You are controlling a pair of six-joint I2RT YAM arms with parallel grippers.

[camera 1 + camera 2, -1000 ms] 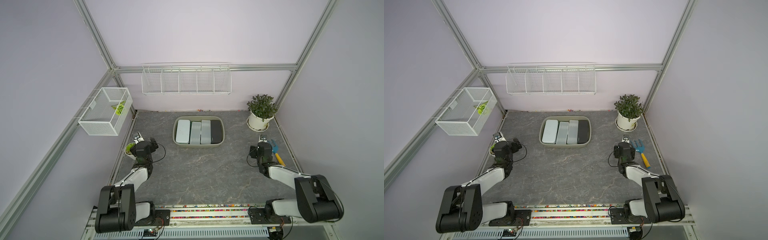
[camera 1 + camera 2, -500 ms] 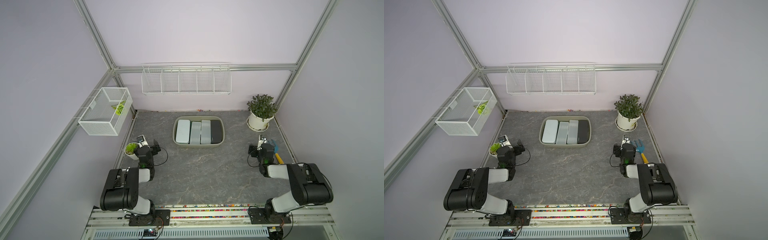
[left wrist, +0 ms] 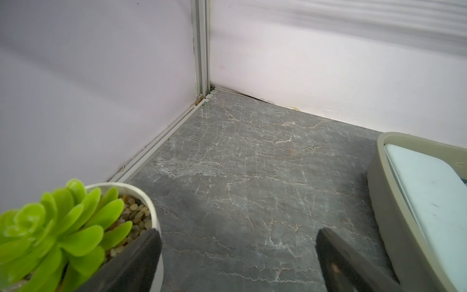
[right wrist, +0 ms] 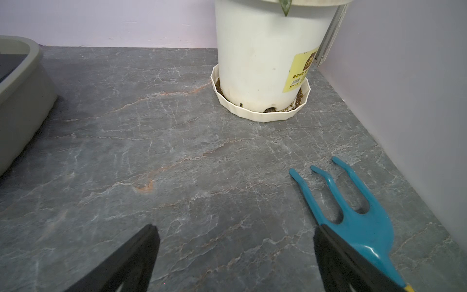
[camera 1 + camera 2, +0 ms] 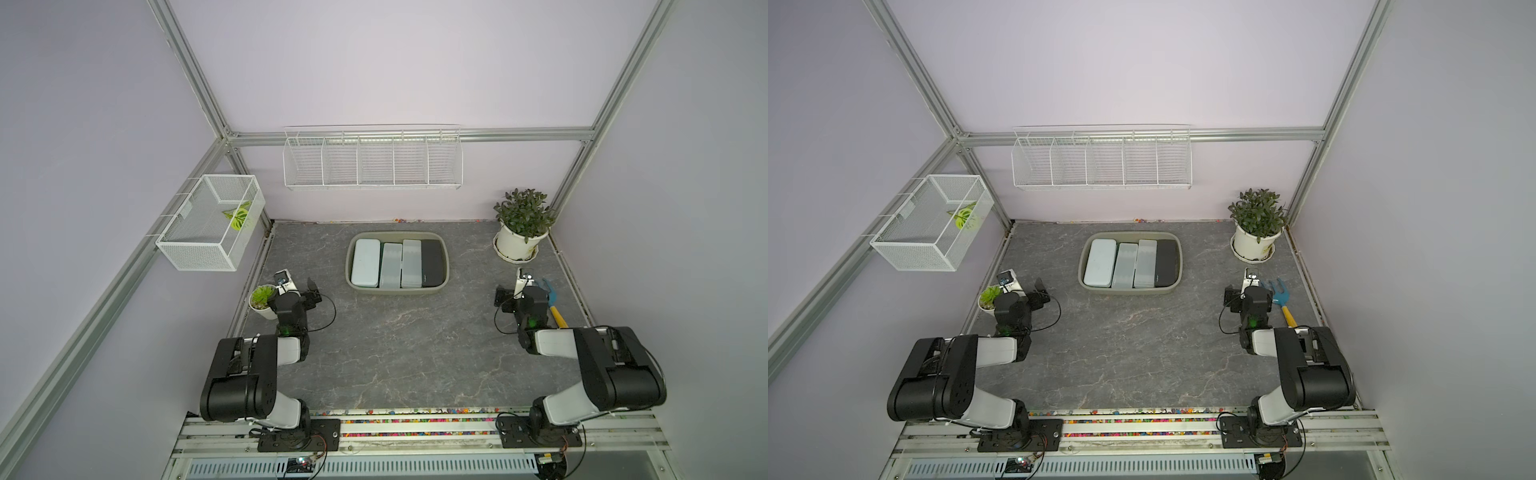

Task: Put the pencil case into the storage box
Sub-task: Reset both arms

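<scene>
The storage box (image 5: 397,291) is an olive-grey tub at the middle back of the table, also seen in a top view (image 5: 1128,290). Several pencil cases lie side by side in it: a light blue one (image 5: 365,262), pale grey ones, and a black one (image 5: 432,263). My left gripper (image 5: 299,283) stands open and empty left of the box, and its wrist view shows the box wall (image 3: 379,192) and the light blue case (image 3: 429,192) beside its jaws (image 3: 238,237). My right gripper (image 5: 512,287) stands open and empty to the right (image 4: 233,232).
A small succulent pot (image 5: 262,298) stands right by the left gripper. A blue hand rake (image 4: 353,222) lies beside the right gripper, and a potted plant (image 5: 517,245) stands behind it. A wire mesh basket (image 5: 212,232) and a wire rack (image 5: 372,164) hang on the walls.
Both arms have folded back over their bases, while the grippers stay near the table's sides. The pencil cases in the box have not moved.
</scene>
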